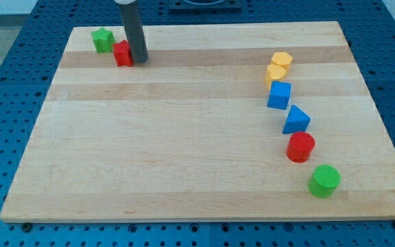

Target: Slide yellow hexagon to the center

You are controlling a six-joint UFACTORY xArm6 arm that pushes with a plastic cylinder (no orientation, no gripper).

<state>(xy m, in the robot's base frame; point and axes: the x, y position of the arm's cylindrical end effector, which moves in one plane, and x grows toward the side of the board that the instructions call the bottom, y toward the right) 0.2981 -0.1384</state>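
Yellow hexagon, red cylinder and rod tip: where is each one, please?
yellow hexagon (282,60): camera view, its top face.
red cylinder (300,145): camera view, its top face.
my tip (138,59): camera view, rod's lower end.

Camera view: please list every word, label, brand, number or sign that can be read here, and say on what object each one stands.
None: no readable text appears anywhere in this view.
The wooden board shows only grain.
The blocks, such as the yellow hexagon and the red cylinder, have plain faces.
The dark rod ending in my tip bears no marking.
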